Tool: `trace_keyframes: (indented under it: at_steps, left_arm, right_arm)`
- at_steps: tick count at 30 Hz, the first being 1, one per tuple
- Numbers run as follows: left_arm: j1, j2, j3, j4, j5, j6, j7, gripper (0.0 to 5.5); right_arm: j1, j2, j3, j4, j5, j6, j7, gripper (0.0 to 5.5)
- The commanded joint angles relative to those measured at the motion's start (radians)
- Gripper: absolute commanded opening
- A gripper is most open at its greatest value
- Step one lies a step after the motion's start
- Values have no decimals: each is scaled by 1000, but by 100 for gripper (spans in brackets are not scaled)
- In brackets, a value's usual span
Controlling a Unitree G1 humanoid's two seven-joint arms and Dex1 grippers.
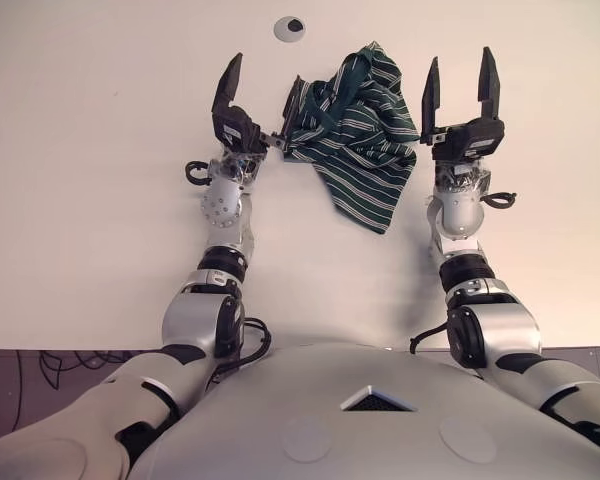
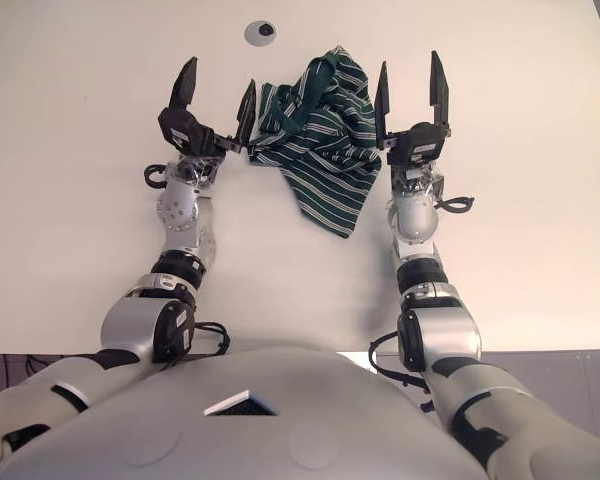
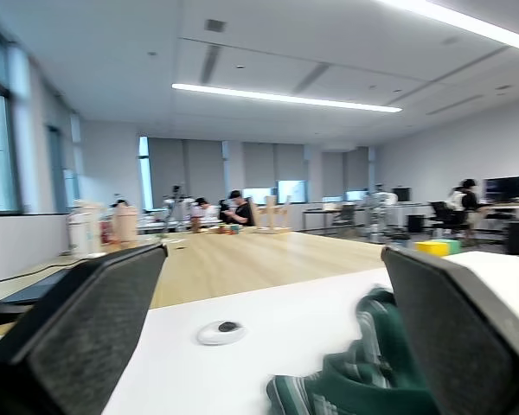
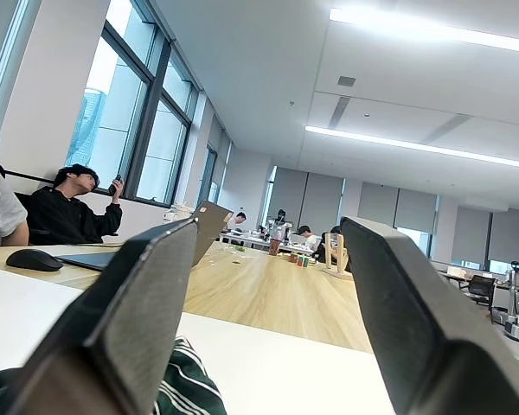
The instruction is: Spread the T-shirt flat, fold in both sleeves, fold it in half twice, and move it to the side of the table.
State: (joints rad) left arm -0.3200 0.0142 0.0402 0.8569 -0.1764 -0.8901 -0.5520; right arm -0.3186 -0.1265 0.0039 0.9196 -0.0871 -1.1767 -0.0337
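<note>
White table point(image 1: 100, 250), set in an open office with wooden desks point(image 3: 242, 259) behind. One small round disc point(image 1: 290, 28) sits on the far part of the table.

Progress: judged as not begun. The shirt point(image 1: 358, 140), dark green with pale stripes, lies in a crumpled heap with one corner trailing toward the robot. It is not spread flat, no sleeve can be told apart in the bunched cloth, and no fold has been made. Spreading, both sleeve folds, both halvings and the move to the table's side are all left to do.

Position: the shirt lies on the far middle of the table, between the two grippers and nearer than the disc.

Left gripper point(image 1: 262, 95): fingers spread wide, holding nothing. Its inner finger stands at the shirt's left edge; whether it touches the cloth cannot be told.

Right gripper point(image 1: 460, 88): fingers likewise parted and empty, pointing away from the robot. It stands just beside the shirt's right edge, apart from the cloth.

Assessment: both grippers flank the heap, so a grasp of its outer edges appears to be the step in hand.
</note>
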Motion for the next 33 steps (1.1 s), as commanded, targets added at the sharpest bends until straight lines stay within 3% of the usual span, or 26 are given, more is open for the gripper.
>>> trace_keyframes:
  at_steps: [1,4,7,17,33]
  left_arm:
    - [194,139,-95,-269,-122,330,-286,457]
    - [232,226,-138,-425,-116,523,-346,457]
    - [214,253,-165,-457,-17,628,-266,457]
    - [137,214,-202,-476,115,706,-103,457]
    - [40,161,-243,-295,183,645,-54,201]
  right_arm:
    - [128,27,8,56,-16,6,5,302]
    - [129,26,10,54,-17,10,7,302]
    - [126,25,12,57,-21,13,10,302]
    - [110,29,19,65,-33,23,9,302]
    - [85,35,33,92,-58,44,-1,302]
